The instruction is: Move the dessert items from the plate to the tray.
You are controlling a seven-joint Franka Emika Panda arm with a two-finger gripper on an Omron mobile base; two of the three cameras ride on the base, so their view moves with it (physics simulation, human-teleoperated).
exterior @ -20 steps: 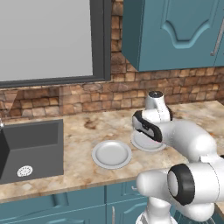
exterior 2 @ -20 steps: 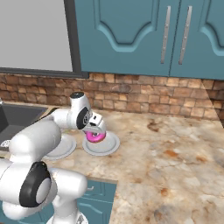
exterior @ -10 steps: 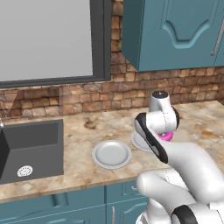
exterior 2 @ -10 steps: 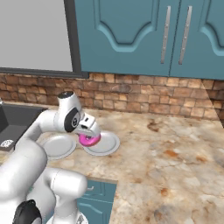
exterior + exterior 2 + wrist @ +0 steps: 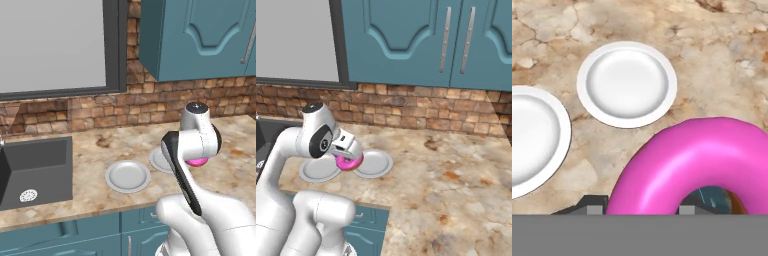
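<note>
My gripper (image 5: 349, 154) is shut on the pink-iced ring doughnut (image 5: 349, 162), held in the air above the counter on the base side of two round pale plates. Close up in the hand view, the doughnut (image 5: 698, 161) fills the lower right, with the gripper (image 5: 639, 208) clamped on its near rim. From the left base, the doughnut (image 5: 196, 161) peeks out under the hand. Both the right plate (image 5: 376, 164) and the left plate (image 5: 317, 171) are bare. The tray is out of view.
A dark sink (image 5: 35, 170) is set into the counter at the left. The marbled counter (image 5: 456, 190) stretches away to the right, backed by a brick wall. Blue cabinets (image 5: 421, 40) hang overhead. My own white arm (image 5: 185, 170) hides part of the right plate (image 5: 158, 159).
The doughnut has come up off the right plate in my gripper and drifted a little toward the base. My arm's elbow has swung around between the frames.
</note>
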